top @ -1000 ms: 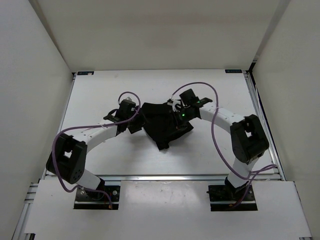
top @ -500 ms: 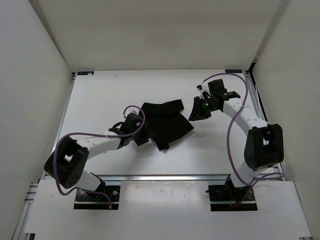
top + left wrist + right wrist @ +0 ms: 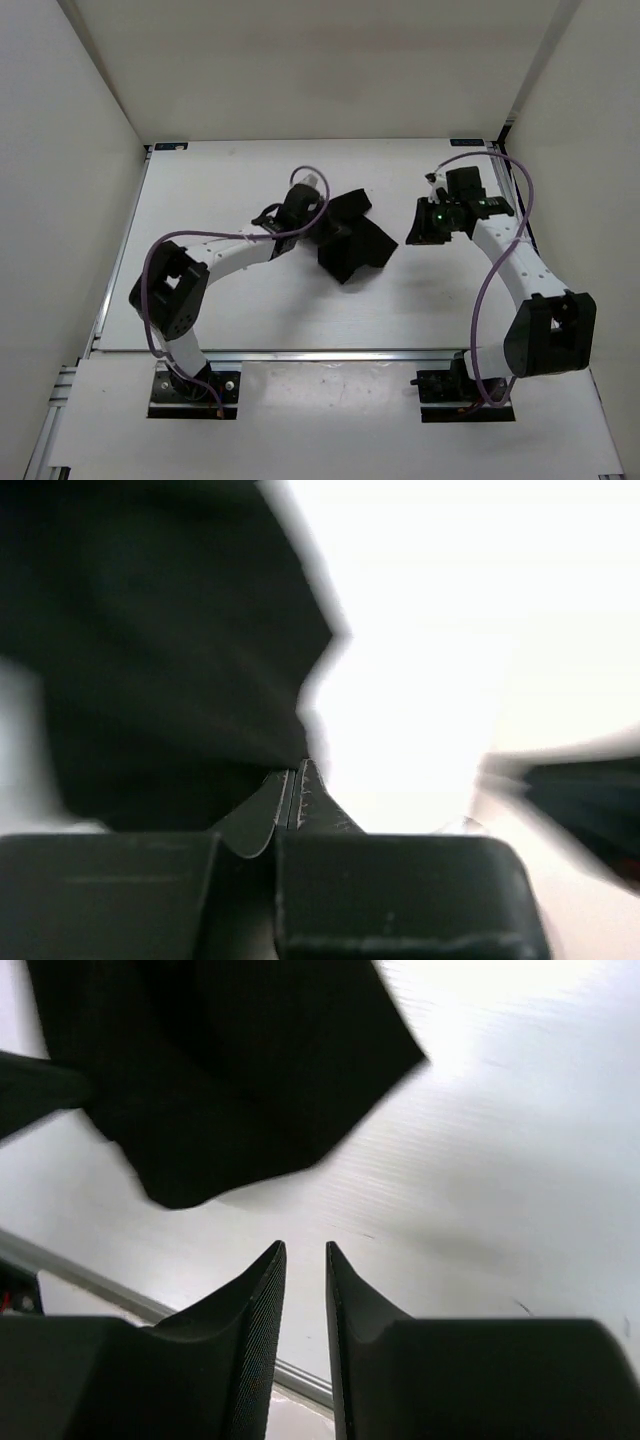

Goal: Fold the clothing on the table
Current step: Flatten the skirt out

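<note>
The black clothing (image 3: 356, 243) lies bunched in the middle of the white table (image 3: 215, 180). My left gripper (image 3: 320, 222) is at its left edge, shut on a pinch of the fabric. In the left wrist view the fingertips (image 3: 305, 780) meet at the edge of the clothing (image 3: 170, 660), which fills the upper left. My right gripper (image 3: 418, 226) hovers to the right of the clothing, apart from it. In the right wrist view its jaws (image 3: 305, 1250) stand a narrow gap apart with nothing between them, and the clothing (image 3: 230, 1070) lies beyond them.
White walls enclose the table on three sides. A silver rail (image 3: 330, 352) runs along the near edge, also seen in the right wrist view as a rail (image 3: 70, 1272). Purple cables (image 3: 170, 245) loop off both arms.
My left gripper closed on the clothing's left edge and swung up and right, carrying the fabric over itself. My right gripper drew away from the clothing to the right.
</note>
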Robot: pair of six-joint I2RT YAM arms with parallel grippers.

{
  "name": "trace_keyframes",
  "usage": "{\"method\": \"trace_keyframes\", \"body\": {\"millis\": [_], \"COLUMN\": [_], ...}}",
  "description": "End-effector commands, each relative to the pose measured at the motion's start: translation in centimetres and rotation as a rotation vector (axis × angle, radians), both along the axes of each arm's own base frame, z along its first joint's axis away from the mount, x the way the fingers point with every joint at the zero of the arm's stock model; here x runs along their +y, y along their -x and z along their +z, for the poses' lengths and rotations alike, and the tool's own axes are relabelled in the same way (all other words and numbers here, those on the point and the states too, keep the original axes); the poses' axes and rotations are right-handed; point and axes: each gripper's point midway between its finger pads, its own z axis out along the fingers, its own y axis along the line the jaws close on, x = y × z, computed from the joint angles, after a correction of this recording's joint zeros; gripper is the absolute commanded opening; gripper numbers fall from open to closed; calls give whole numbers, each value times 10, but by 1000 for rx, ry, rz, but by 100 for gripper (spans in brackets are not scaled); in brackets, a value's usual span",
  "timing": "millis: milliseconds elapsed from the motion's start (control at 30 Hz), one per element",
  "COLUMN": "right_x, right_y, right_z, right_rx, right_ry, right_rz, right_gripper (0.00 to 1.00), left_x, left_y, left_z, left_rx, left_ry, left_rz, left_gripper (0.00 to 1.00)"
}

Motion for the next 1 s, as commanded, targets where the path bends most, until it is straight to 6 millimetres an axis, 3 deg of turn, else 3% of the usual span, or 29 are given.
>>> {"method": "trace_keyframes", "body": {"millis": [0, 33, 67, 133, 167, 233, 300, 333, 367, 400, 467, 500, 533, 600, 700, 867, 967], "right_x": [-40, -43, -50, -56, -57, -53, -47, -44, -39, -40, -38, -36, -34, -27, -11, 29, 51], "right_y": [3, 2, 1, -1, 0, 1, 0, 2, 2, 1, 0, -1, -2, -3, 0, 18, 33], "right_z": [-9, -10, -8, -7, -11, -13, -21, -23, -23, -24, -23, -23, -23, -17, -13, -33, -54], "right_rx": [15, 10, 1, -8, 1, 5, 23, 34, 36, 39, 36, 36, 43, 37, 46, 166, 230], "right_ry": [64, 53, 49, 59, 60, 52, 36, 32, 23, 22, 23, 9, 2, -37, -72, -131, -171], "right_rz": [-141, -157, -175, -200, -204, -196, -186, -180, -168, -177, -168, -158, -155, -131, -68, 85, 181], "right_gripper": [28, 28, 28, 29, 28, 28, 29, 29, 29, 29, 29, 29, 30, 30, 33, 33, 34], "left_x": [-71, -74, -69, -35, -20, 33, 73, 92, 109, 121, 140, 146, 149, 157, 167, 203, 206], "left_y": [0, 0, -3, -5, -7, -13, -8, -5, 5, 18, 48, 70, 83, 121, 148, 146, 149], "left_z": [116, 148, 156, 199, 188, 206, 171, 167, 144, 107, 72, 36, 25, -17, -36, -31, -34], "left_rx": [-164, -218, -241, -337, -320, -383, -339, -335, -295, -217, -142, -55, -23, 77, 129, 109, 110], "left_ry": [256, 309, 315, 351, 342, 360, 290, 272, 232, 179, 149, 113, 110, 98, 127, 124, 106], "left_rz": [-244, -253, -239, -153, -112, 6, 81, 108, 123, 133, 128, 118, 109, 98, 126, 257, 256], "left_gripper": [0, 0, 0, 0, 0, 0, 0, 0, 0, 0, 0, 0, 1, 8, 16, 13, 12]}}
